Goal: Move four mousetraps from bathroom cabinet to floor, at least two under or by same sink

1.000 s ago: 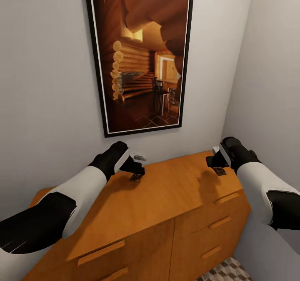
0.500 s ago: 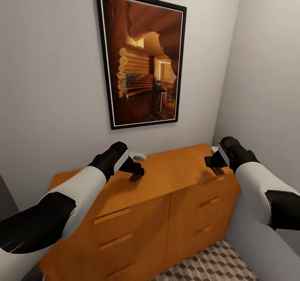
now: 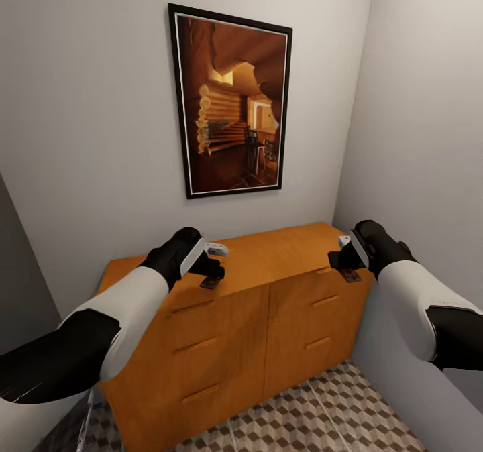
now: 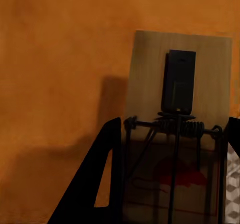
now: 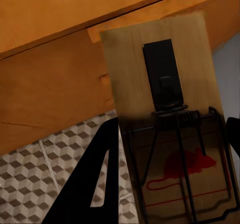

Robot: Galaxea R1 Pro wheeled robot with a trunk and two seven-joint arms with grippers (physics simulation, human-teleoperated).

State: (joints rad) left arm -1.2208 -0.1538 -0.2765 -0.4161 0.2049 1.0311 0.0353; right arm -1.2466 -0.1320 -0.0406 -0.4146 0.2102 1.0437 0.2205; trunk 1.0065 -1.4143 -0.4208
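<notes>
The orange-brown cabinet point(image 3: 255, 304) stands against the wall ahead, in the room's corner. My left gripper point(image 3: 210, 274) is shut on a mousetrap point(image 3: 208, 282) above the front edge of the cabinet top. In the left wrist view that mousetrap point(image 4: 177, 134) is a wooden board with a dark spring and bar, held between black fingers point(image 4: 102, 184) over the orange top. My right gripper point(image 3: 345, 267) is shut on a second mousetrap point(image 3: 349, 275) beside the cabinet's upper right drawer. In the right wrist view this second mousetrap point(image 5: 170, 119) hangs over the cube-patterned bathroom floor point(image 5: 40, 184).
A framed painting point(image 3: 231, 100) of a log interior hangs above the cabinet. Grey walls close in behind and on the right. Patterned floor tiles point(image 3: 322, 412) lie in front of the drawers. A dark edge point(image 3: 20, 257) stands at the left.
The whole view has pulled back from the cabinet, so more drawers and floor show. Both grippers, each still holding a trap, have come off the cabinet top to its front edge.
</notes>
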